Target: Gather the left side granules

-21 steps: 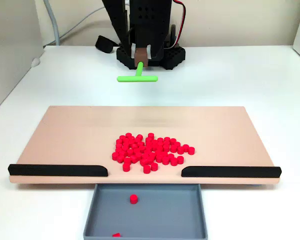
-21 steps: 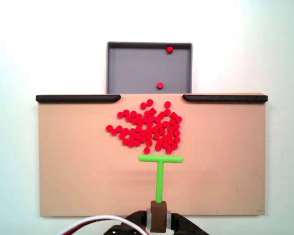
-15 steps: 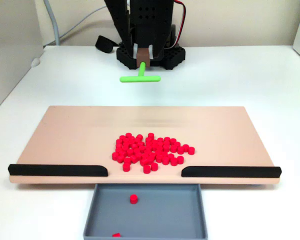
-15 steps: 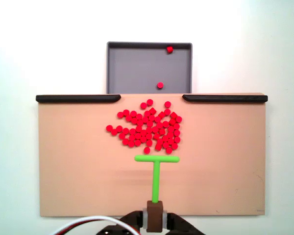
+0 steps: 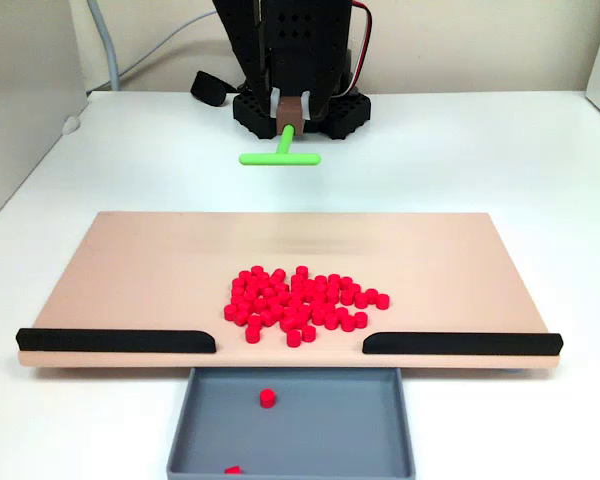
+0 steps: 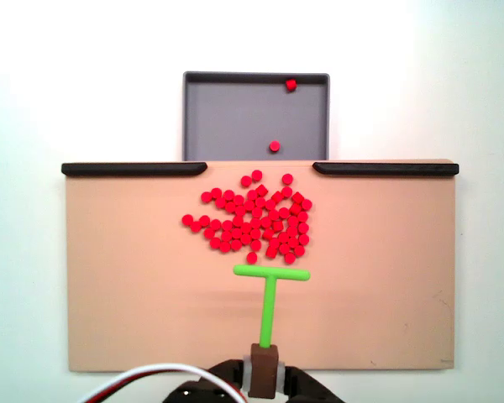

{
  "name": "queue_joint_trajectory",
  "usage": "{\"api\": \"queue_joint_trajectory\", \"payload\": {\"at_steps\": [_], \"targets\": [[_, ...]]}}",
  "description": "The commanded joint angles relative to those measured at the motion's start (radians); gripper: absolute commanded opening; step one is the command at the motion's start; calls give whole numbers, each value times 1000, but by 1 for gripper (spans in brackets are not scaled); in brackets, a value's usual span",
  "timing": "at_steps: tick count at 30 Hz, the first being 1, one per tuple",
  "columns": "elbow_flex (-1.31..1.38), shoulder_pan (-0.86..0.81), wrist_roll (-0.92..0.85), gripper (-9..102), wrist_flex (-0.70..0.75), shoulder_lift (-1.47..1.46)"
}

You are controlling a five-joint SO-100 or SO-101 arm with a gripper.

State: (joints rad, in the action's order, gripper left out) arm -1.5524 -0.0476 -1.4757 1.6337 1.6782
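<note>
Lying clustered, granules well beyond pincer.

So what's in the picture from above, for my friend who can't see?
A pile of little red pellets sits on a tan board, just above a green T-shaped pusher. A grey tray beyond the board holds two more pellets.

The arm is matte black plastic with blocky segments and small round holes in its front face. A red wire loops down its side, and red and white cables curve near its base. A brown block sits between the black jaws.
</note>
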Motion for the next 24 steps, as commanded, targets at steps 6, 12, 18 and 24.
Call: {"api": "queue_joint_trajectory", "payload": {"at_steps": [6,12,18,24], "targets": [[32,-17,-44,0,-3,-2],[32,-9,-44,0,3,9],[32,-5,-41,0,-3,6],[32,5,-41,0,-3,5]]}}
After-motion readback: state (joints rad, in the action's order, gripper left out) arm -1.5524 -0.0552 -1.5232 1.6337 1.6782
